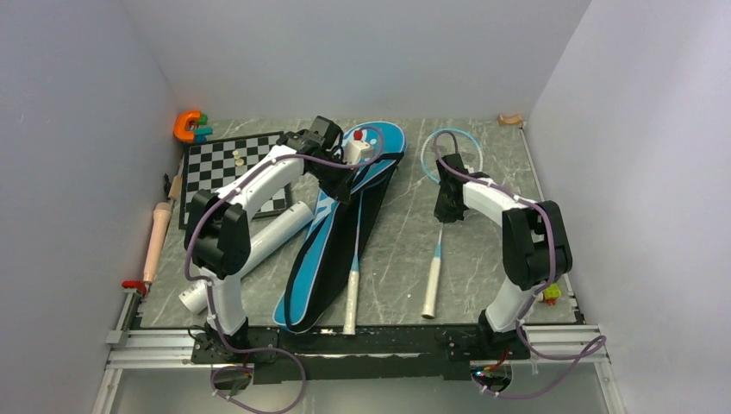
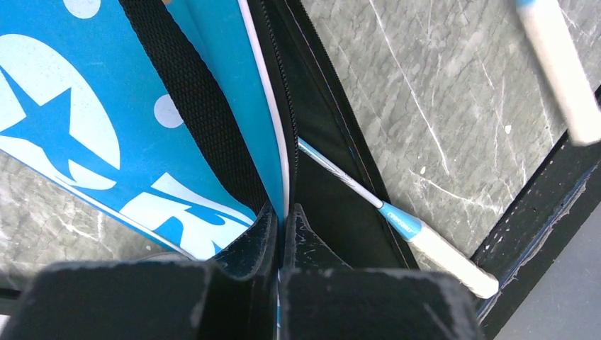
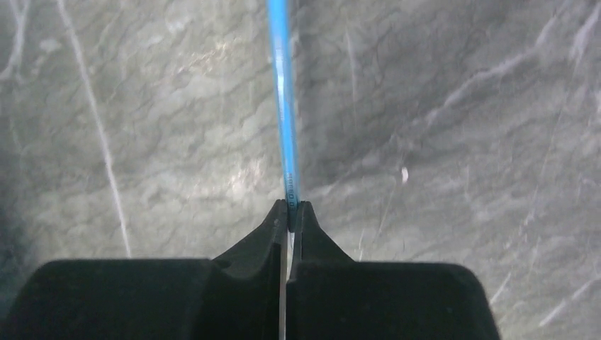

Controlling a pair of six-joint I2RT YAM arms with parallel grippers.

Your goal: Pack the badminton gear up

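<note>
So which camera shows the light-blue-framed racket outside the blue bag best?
Top external: the whole light-blue-framed racket, head to white grip. Right wrist shows only a blue strip in the shut right pincer; left wrist just its grip end.

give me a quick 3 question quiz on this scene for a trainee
1. True or false: the right gripper is shut on the loose racket lying outside the bag.
2. What does the left gripper pinch? A) the tube B) the bag's edge C) the rolling pin
3. Fill in: the other racket lies partly inside the ___, with its handle sticking out.

Key: 1 true; 2 B; 3 bag.
</note>
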